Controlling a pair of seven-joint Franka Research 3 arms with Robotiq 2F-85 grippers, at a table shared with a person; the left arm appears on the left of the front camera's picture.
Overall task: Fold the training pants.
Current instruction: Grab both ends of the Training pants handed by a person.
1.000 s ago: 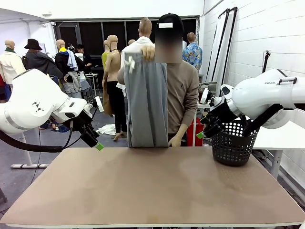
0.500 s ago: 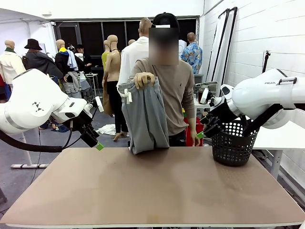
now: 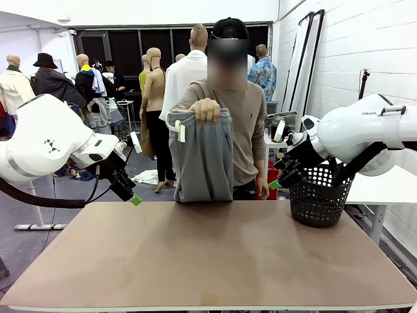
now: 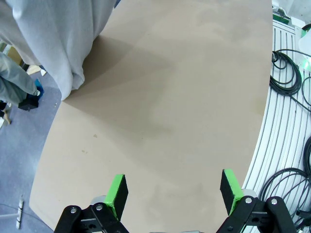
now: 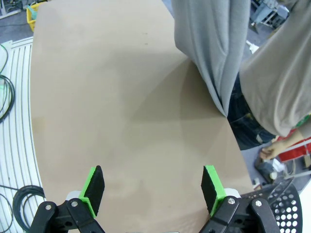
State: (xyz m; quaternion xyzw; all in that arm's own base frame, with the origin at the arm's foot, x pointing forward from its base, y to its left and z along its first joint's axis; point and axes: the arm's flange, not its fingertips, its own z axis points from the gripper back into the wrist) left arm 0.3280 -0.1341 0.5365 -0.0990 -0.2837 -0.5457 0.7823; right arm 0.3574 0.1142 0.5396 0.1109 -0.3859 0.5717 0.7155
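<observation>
The person's hand (image 3: 207, 109) gripping the waistband has dropped from head height to chest height, closer to the table (image 3: 208, 254). The training pants (image 3: 202, 160) now hang shorter and doubled, their lower end at the table's far edge. The other hand (image 3: 262, 190) has let go of the hem and hangs beside that edge.

Bright, even indoor light from above, front view sharp across the frame, soft diffuse shadow on the counter (image 4: 160, 111) beside the hanging training pants (image 4: 58, 34) in both wrist views, wide-angle bending toward their edges
</observation>
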